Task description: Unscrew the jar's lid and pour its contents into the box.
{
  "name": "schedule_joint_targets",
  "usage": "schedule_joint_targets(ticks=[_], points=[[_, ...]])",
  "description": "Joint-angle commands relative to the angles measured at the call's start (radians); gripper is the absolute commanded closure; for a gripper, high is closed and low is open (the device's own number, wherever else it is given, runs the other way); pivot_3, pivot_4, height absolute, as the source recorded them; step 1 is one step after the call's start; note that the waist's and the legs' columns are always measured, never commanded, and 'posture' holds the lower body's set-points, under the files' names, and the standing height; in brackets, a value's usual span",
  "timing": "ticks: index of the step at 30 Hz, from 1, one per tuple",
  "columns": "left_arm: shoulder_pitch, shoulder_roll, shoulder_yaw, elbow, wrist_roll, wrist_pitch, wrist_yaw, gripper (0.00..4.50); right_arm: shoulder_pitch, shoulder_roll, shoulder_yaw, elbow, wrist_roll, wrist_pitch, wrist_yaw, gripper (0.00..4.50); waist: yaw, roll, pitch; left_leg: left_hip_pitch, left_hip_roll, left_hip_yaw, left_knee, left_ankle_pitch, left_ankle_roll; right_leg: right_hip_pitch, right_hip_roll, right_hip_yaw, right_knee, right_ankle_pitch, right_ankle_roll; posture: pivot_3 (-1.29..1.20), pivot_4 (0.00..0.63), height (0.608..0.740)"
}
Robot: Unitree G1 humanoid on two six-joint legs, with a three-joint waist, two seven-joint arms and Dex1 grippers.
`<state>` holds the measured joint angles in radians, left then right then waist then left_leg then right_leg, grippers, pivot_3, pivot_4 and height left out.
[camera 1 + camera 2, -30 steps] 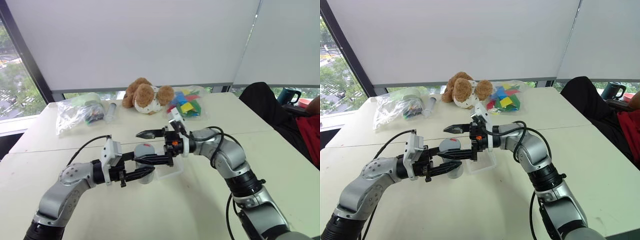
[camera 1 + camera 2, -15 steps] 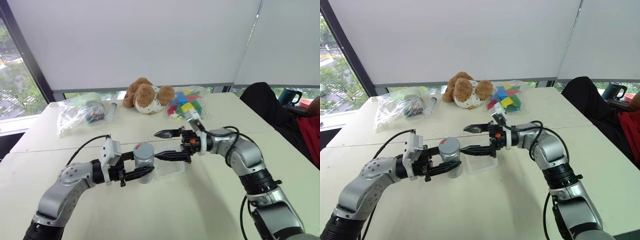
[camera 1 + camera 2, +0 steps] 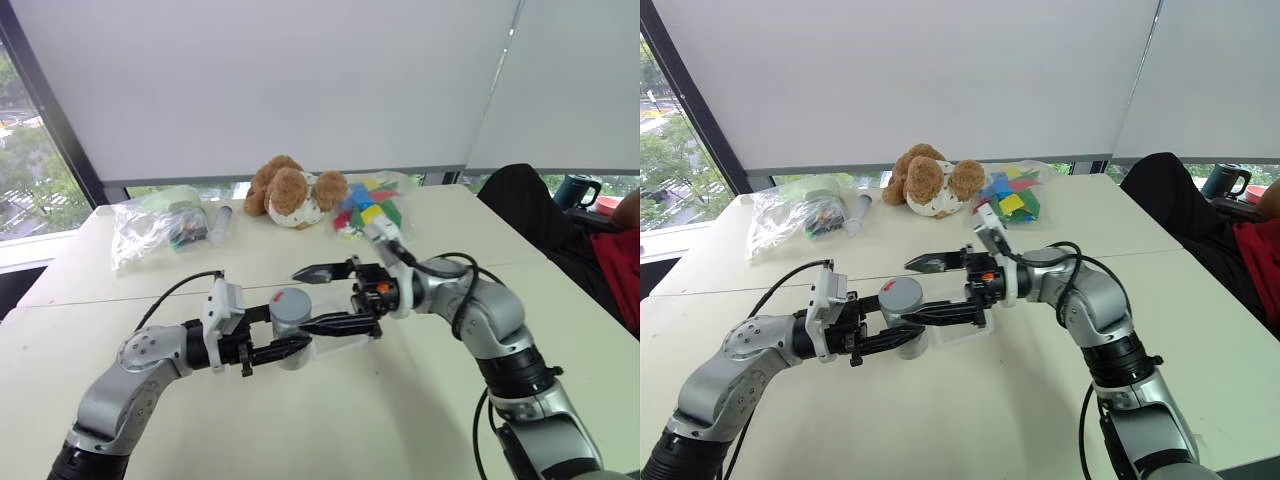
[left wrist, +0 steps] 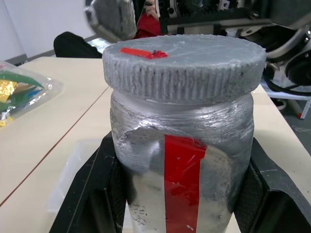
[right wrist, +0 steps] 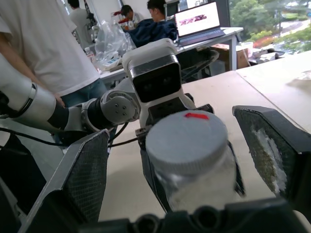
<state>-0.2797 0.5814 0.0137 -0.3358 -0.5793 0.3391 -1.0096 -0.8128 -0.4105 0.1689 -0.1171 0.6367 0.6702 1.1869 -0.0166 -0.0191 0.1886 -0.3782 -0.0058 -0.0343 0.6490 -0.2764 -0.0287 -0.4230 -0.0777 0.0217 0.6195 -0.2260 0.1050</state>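
The grey-silver jar (image 3: 291,322), with a red stripe on its label, is held upright just above the table, my left gripper (image 3: 283,340) shut on its body. Its grey lid (image 4: 184,60), marked with a small red strip, sits screwed on top. My right gripper (image 3: 312,298) is open and points left, its fingertips on either side of the lid and clear of it; the right wrist view shows the lid (image 5: 187,136) between the two wide-spread fingers (image 5: 82,174). The clear box (image 3: 345,345) lies on the table just right of the jar. The contents are hidden inside.
At the table's far side lie a plush dog (image 3: 295,192), a bag of coloured blocks (image 3: 370,210), a slim tube (image 3: 221,225) and a clear bag (image 3: 155,225). A person in red (image 3: 622,260) sits at the right beside a mug (image 3: 580,190).
My right gripper, open throughout, drew back to the right off the jar and has now come partway back, its tips at the lid again. The left gripper and jar stayed put.
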Motion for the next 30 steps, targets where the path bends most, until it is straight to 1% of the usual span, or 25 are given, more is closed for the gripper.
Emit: schedule_joint_targets(ticks=[1, 6, 13, 26, 30], points=[[-0.005, -0.004, 0.003, -0.038, -0.006, -0.014, 0.005, 2.40, -0.045, 0.019, 0.019, -0.030, -0.023, -0.011, -0.033, 0.05, 0.001, 0.000, 0.000, 0.000, 0.000, 0.000, 0.000, 0.000, 0.000, 0.000, 0.000, 0.000, 0.000, 0.000, 0.000, 0.00, 0.150, 0.740], [-0.009, -0.007, 0.000, -0.033, -0.006, -0.016, 0.005, 2.40, -0.077, 0.064, 0.043, -0.002, -0.054, -0.016, -0.076, 0.05, 0.001, 0.000, 0.000, 0.000, 0.000, 0.000, 0.000, 0.000, 0.000, 0.000, 0.000, 0.000, 0.000, 0.000, 0.000, 0.00, 0.150, 0.740], [-0.006, -0.012, -0.004, -0.037, -0.007, -0.015, 0.007, 2.40, -0.113, 0.100, 0.045, 0.064, -0.088, -0.041, -0.092, 0.05, 0.000, 0.000, 0.000, 0.000, 0.000, 0.000, 0.000, 0.000, 0.000, 0.000, 0.000, 0.000, 0.000, 0.000, 0.000, 0.00, 0.150, 0.740], [-0.004, -0.011, 0.001, -0.042, -0.008, -0.011, 0.010, 2.40, -0.080, 0.052, 0.032, 0.154, -0.128, -0.113, -0.041, 0.05, 0.000, 0.000, 0.000, 0.000, 0.000, 0.000, 0.000, 0.000, 0.000, 0.000, 0.000, 0.000, 0.000, 0.000, 0.000, 0.00, 0.150, 0.740], [-0.005, -0.008, 0.003, -0.040, -0.009, -0.013, 0.008, 2.40, -0.072, 0.035, 0.023, 0.162, -0.115, -0.123, -0.012, 0.05, 0.000, 0.000, 0.000, 0.000, 0.000, 0.000, 0.000, 0.000, 0.000, 0.000, 0.000, 0.000, 0.000, 0.000, 0.000, 0.00, 0.150, 0.740]])
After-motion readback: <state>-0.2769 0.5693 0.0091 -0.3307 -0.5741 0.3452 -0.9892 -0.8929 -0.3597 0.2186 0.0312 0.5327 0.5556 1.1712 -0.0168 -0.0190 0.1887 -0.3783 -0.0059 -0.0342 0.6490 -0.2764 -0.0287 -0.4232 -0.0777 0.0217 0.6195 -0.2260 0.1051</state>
